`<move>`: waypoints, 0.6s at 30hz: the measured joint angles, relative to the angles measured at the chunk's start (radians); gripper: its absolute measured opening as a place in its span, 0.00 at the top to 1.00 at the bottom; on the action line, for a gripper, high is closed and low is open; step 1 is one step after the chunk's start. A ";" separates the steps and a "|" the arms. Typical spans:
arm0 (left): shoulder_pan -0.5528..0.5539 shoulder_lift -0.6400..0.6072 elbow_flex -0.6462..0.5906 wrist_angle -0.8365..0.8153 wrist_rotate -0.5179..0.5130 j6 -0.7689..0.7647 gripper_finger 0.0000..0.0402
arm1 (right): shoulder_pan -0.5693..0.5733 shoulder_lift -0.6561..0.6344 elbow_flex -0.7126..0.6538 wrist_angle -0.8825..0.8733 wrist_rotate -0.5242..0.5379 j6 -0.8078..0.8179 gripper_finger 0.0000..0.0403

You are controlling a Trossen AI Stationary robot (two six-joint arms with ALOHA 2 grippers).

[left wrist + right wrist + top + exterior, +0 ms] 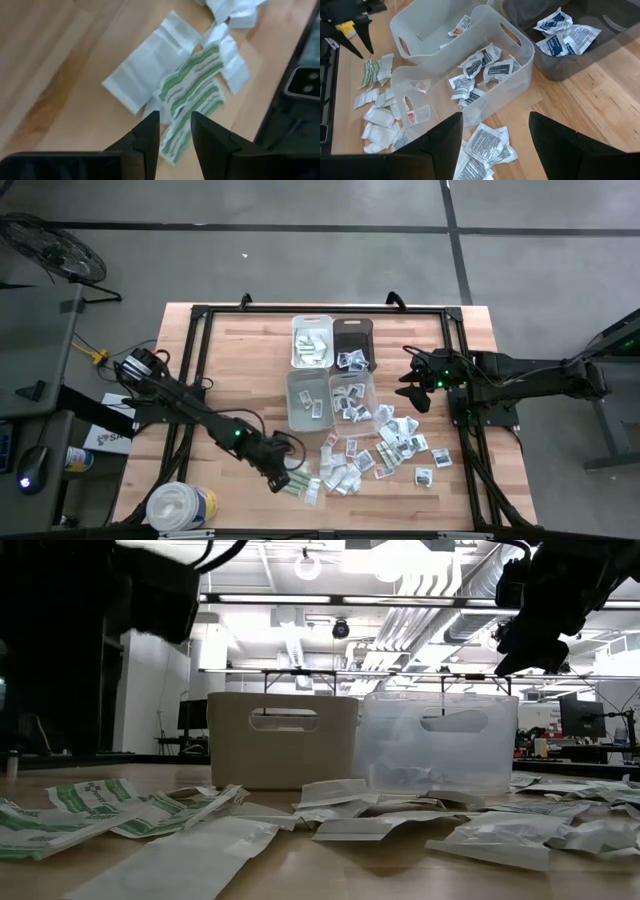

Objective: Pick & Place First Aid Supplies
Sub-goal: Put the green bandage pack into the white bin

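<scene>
Small paper packets lie flat on the wooden table. Among them, green-striped packets (192, 92) (298, 486) lie near the front edge, beside a plain white one (147, 70). My left gripper (175, 117) (283, 477) slants down just above the green-striped packets, open by a narrow gap with nothing between its fingers. A loose heap of white printed packets (400, 442) lies to the right. My right gripper (413, 392) (495, 117) hangs open above the table, right of the bins, holding nothing.
Four small bins stand mid-table: a white one (312, 340), a dark one (353, 343) and two clear ones (305, 402) (352, 395), all with packets inside. A big white round tub (180, 508) stands at the front left corner. A black frame (200, 320) rims the table.
</scene>
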 joint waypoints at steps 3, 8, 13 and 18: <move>-0.005 0.000 -0.031 0.093 -0.025 -0.010 0.72 | 0.000 0.000 0.000 0.000 0.000 0.000 0.45; -0.006 -0.001 -0.032 0.073 -0.065 -0.014 0.72 | 0.000 0.000 0.000 0.000 -0.001 0.019 0.45; -0.006 -0.001 -0.032 0.017 -0.074 -0.021 0.70 | 0.000 0.000 0.000 0.000 -0.005 0.029 0.45; -0.006 -0.034 -0.032 -0.056 -0.066 -0.021 0.61 | 0.000 0.000 0.000 -0.002 -0.005 0.046 0.45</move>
